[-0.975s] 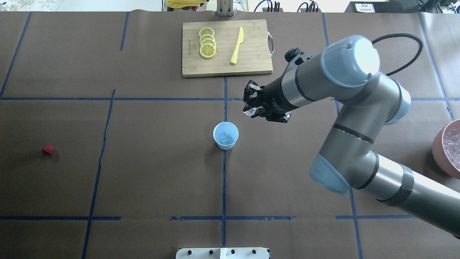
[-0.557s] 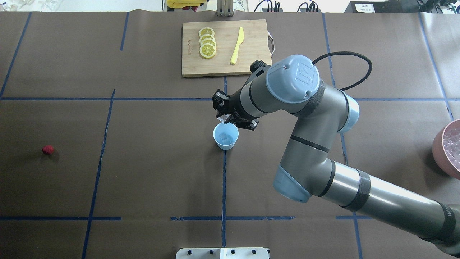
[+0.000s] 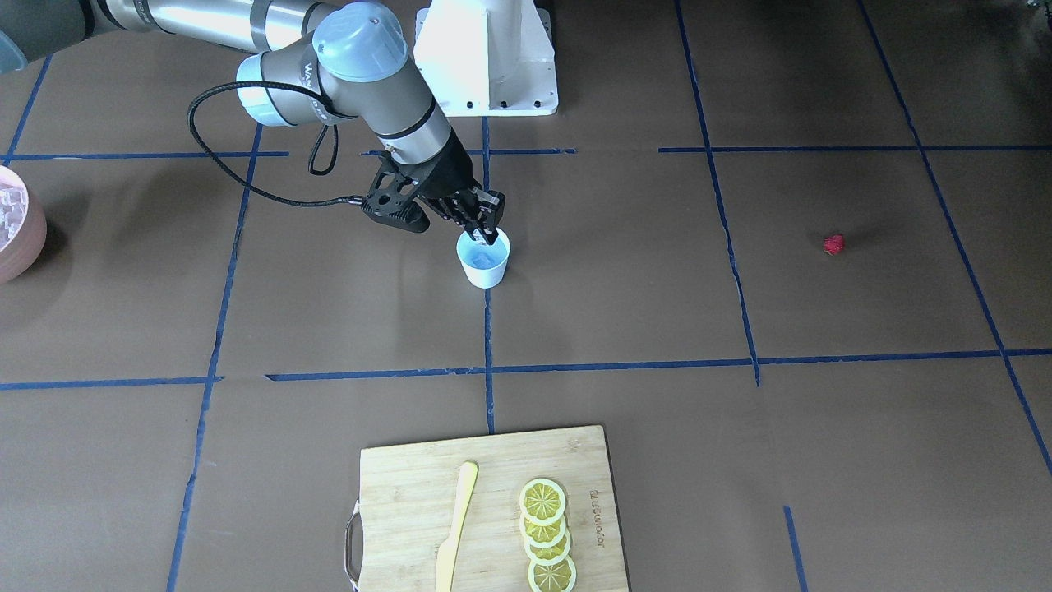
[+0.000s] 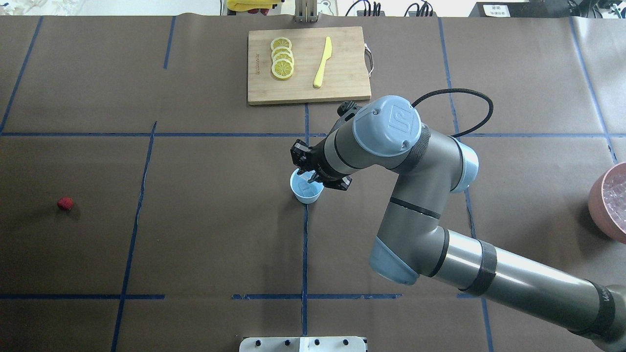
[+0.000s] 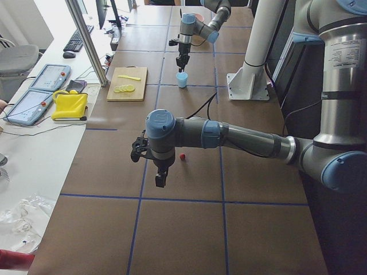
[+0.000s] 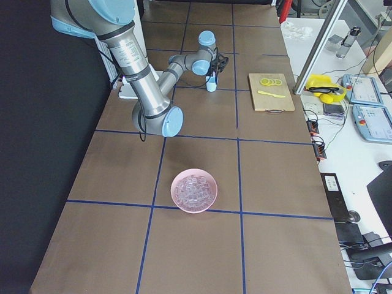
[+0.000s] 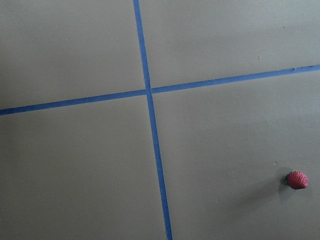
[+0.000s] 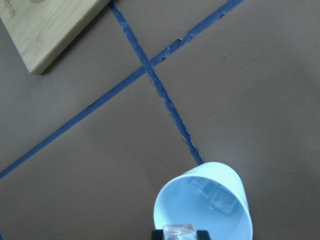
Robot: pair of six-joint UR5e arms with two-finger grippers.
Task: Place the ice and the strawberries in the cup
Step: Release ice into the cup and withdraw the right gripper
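The white cup (image 4: pixel 302 193) with a pale blue inside stands at the table's middle; it also shows in the right wrist view (image 8: pixel 180 205). Ice cubes (image 8: pixel 212 195) lie inside it. My right gripper (image 4: pixel 308 176) hangs over the cup's mouth, shut on a clear ice cube (image 8: pixel 179 231). The red strawberry (image 4: pixel 65 203) lies alone on the table's left side, and shows in the left wrist view (image 7: pixel 297 180). My left gripper (image 5: pixel 159 179) shows only in the exterior left view, above the table near the strawberry; I cannot tell if it is open.
A pinkish bowl (image 6: pixel 211 184) full of ice stands at the table's right end. A wooden cutting board (image 4: pixel 342 88) with lemon slices (image 4: pixel 282 58) and a yellow knife (image 4: pixel 323 62) lies at the far middle. Blue tape lines cross the brown table.
My right arm has swung left from the bowl side with the ice cube and lowered; the gripper now sits over the cup's mouth. Cup and strawberry have not moved.
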